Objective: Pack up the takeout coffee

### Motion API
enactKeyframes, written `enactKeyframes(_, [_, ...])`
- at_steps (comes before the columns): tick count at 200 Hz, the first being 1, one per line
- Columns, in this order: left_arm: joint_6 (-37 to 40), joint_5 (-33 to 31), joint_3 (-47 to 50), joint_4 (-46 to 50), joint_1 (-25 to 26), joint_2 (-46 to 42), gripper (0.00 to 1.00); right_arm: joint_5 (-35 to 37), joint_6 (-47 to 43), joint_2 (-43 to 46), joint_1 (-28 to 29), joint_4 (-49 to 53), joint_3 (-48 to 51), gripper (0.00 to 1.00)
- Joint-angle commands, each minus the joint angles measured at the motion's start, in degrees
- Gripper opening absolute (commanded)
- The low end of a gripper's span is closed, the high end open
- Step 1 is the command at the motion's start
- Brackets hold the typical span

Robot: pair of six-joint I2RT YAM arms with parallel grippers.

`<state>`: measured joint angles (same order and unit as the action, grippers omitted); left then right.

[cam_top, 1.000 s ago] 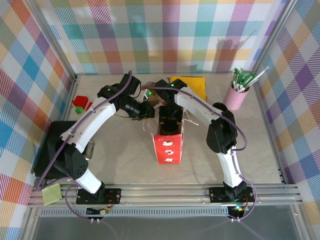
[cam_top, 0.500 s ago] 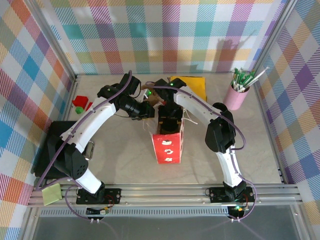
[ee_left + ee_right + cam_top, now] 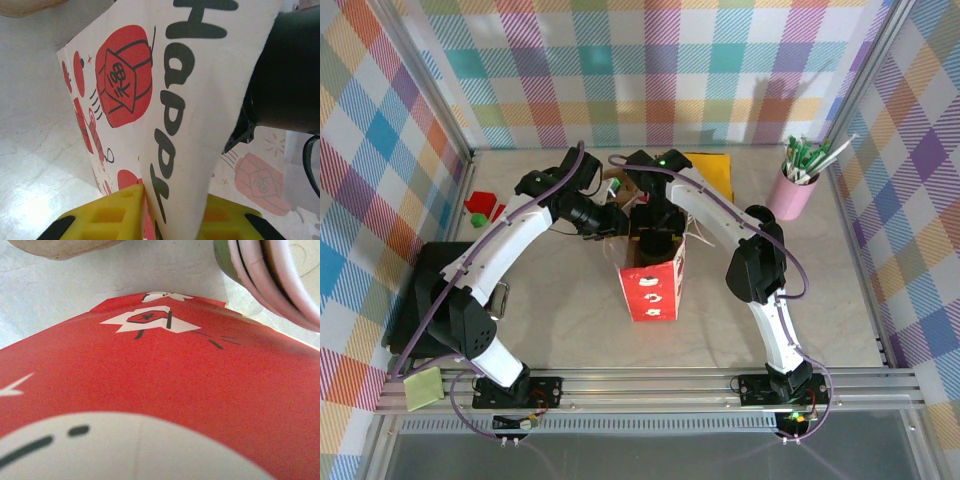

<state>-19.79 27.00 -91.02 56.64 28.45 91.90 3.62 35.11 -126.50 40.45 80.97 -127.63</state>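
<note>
On the bag (image 3: pixel 200 100) edge, the left tool (image 3: pixel 172 200) is clamped.

I look down from behind the arm bases; both wrist cameras hug the red-and-white printed paper bag (image 3: pixel 650 290), one past its yellow left end effector (image 3: pixel 172 212).

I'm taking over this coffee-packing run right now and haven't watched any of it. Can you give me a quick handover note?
Left gripper: shut on the paper bag, pinching its printed wall.
Right gripper: over the bag's mouth; it is opening.
Things: the bag stands upright mid-table, with the nested cups close by. The takeout coffee is inside the bag.
Done: bag upright and held.
Left: lift the right arm clear, release the bag.
</note>
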Motion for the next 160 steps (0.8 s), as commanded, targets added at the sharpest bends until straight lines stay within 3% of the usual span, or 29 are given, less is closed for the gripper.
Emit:
enactKeyframes(1, [1.37,-0.41,-1.09,1.35,0.95,0.12,0.21,0.56,-0.43,0.67,-0.07,1.27,-2.01,0.83])
enactKeyframes(160, [1.69,-1.43,-1.17,1.81,1.79,0.04,0.21,2.36,-1.13,3.06,0.25,3.39,-6.14,0.83])
